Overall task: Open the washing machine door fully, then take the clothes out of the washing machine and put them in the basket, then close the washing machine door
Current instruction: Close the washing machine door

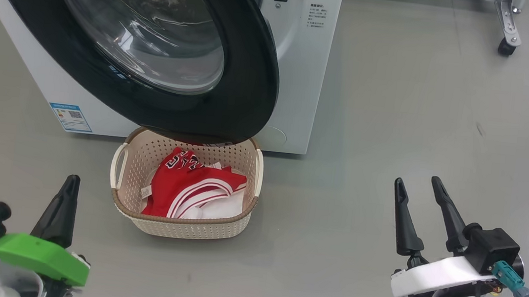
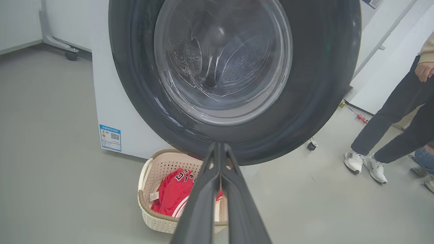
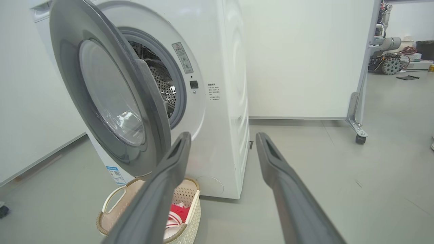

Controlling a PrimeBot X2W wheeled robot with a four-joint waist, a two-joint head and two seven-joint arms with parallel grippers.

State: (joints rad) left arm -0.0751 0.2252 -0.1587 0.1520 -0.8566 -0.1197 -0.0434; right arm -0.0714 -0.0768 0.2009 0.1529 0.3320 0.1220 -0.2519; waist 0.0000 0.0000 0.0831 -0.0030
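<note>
The washing machine (image 1: 297, 73) stands at the top of the head view with its round black door (image 1: 230, 96) hanging partly open over the basket (image 1: 144, 165). The cream basket sits on the floor against the machine's front, holding the red and white clothes (image 1: 192, 185). My left gripper (image 1: 69, 182) is shut and empty at the lower left, left of the basket. In the left wrist view its fingertips (image 2: 218, 146) point at the door (image 2: 315, 84). My right gripper (image 1: 418, 182) is open and empty at the lower right. The steel drum (image 3: 162, 84) shows behind the door (image 3: 149, 112).
A person's legs and white shoes (image 2: 364, 162) stand to the right in the left wrist view. A wheeled frame leg (image 1: 508, 31) is at the back right. Open grey floor (image 1: 394, 132) lies right of the machine.
</note>
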